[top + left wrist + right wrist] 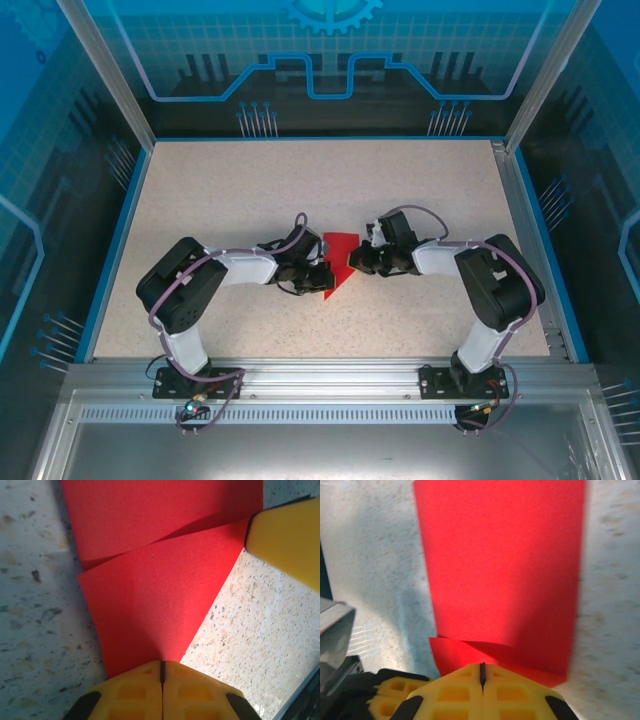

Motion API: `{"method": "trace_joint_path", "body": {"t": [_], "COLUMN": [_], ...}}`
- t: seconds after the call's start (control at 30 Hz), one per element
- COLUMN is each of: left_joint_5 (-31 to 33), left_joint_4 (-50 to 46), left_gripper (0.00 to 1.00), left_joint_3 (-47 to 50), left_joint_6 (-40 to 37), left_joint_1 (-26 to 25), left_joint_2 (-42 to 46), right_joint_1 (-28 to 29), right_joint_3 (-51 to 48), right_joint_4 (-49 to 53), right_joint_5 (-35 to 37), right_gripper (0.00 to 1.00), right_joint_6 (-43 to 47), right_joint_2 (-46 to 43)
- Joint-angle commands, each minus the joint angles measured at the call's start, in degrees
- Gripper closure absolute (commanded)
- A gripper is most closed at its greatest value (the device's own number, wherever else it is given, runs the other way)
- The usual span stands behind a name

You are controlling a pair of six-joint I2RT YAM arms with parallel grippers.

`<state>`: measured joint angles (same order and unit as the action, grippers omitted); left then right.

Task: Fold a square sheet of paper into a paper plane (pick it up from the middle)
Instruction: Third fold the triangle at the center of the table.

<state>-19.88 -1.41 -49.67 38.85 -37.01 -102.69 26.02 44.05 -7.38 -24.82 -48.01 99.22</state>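
The square sheet of paper [342, 250] is bright red, folded into a shape that narrows to a point toward the near side, and lies mid-table between both arms. In the left wrist view the paper [150, 605] shows an overlapping flap, and its narrow end runs into my left gripper [162, 664], whose yellow jaws are shut on it. My left gripper [325, 277] sits at the paper's near-left tip. My right gripper [357, 260] is at the paper's right edge. There its jaws [482, 666] are shut, tips over the folded edge of the paper [505, 570]. One right finger [290, 535] is at the paper's corner.
The speckled tabletop [230, 190] has a blue rim and an aluminium rail [320, 372] along the near edge, where both arm bases are bolted. Enclosure posts and patterned walls surround it. Yellow fingers [390, 692] of the left gripper lie close beside the right jaws.
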Motion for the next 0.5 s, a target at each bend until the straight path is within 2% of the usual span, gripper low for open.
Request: {"method": "trace_joint_path", "body": {"t": [0.0,0.2,0.47], "left_joint_5": [3.71,3.57,4.31], "left_joint_4": [-3.55,-3.35,-4.15], "left_gripper": [0.93,0.93,0.94], "left_joint_3": [2.08,1.51,1.92], "left_joint_6": [-1.24,-1.06,-1.65], "left_joint_1": [0.24,0.19,0.19], "left_joint_2": [-1.36,-1.53,-1.46], "right_joint_1": [2.98,5.09,2.33], "right_joint_3": [-1.42,-3.51,-3.24], "right_joint_4": [-1.88,-3.52,-2.14], "right_joint_5": [-1.14,2.44,5.06], "right_gripper": [0.99,0.99,1.0], "right_joint_6": [-0.97,-2.46,-2.2], "right_joint_2": [-1.0,0.89,3.53]}}
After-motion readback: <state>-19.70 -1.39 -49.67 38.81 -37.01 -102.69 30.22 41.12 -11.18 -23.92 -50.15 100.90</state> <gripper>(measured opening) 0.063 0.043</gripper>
